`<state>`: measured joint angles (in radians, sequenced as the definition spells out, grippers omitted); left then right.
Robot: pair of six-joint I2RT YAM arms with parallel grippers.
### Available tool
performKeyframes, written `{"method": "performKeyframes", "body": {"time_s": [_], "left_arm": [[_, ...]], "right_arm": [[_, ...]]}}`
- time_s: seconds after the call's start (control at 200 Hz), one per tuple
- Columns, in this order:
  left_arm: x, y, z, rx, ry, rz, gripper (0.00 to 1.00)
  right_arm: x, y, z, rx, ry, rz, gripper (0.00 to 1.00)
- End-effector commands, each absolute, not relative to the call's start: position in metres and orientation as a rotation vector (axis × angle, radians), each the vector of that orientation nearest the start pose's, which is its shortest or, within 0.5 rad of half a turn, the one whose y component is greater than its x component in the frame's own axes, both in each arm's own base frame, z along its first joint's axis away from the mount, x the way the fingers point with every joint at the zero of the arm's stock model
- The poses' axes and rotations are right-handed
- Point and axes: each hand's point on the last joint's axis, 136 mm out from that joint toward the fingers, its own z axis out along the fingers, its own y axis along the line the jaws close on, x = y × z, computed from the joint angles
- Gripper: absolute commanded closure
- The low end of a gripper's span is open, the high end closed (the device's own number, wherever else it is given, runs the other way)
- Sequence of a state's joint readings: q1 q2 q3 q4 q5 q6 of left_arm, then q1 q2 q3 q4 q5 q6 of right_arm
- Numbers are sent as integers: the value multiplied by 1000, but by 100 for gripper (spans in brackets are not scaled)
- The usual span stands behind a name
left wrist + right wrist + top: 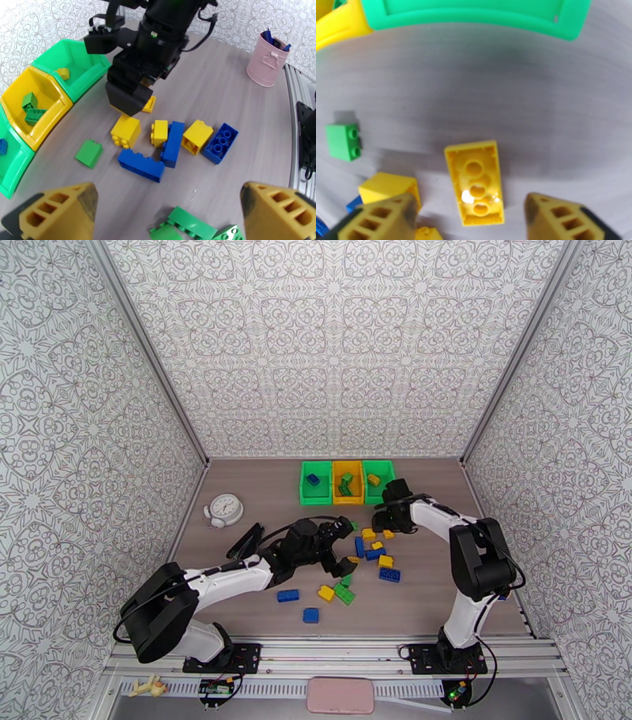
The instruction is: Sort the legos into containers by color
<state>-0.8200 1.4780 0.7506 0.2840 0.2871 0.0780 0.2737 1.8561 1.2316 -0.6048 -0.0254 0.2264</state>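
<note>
Both hang spread over legos (389, 575): left end effector (168, 191), right end effector (470, 199).

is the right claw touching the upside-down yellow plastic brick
Apart: right wrist view shows grey table between the upside-down yellow plastic brick and the right claw on both sides.

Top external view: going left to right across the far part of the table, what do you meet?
Clock → left green bin → yellow bin → right green bin.
</note>
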Motion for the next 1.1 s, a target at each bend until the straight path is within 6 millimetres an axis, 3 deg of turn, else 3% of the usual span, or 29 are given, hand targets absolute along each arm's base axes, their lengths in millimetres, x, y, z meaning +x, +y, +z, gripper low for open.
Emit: {"method": "performKeyframes", "body": {"time_s": [0.0, 0.445, 0.765, 1.095], "left_arm": [[260, -351, 169, 1067, 1735, -762, 0], [259, -349, 168, 1038, 1745, -714, 0], [258, -354, 167, 1046, 1738, -720, 0], [257, -351, 165, 1042, 1747, -699, 0]], "right_arm": [[393, 108, 31, -33, 2865, 103, 35], [392, 103, 8, 17, 2909, 54, 45], [391, 103, 10, -1, 2911, 51, 58], [384, 96, 20, -34, 2882, 22, 61]]}}
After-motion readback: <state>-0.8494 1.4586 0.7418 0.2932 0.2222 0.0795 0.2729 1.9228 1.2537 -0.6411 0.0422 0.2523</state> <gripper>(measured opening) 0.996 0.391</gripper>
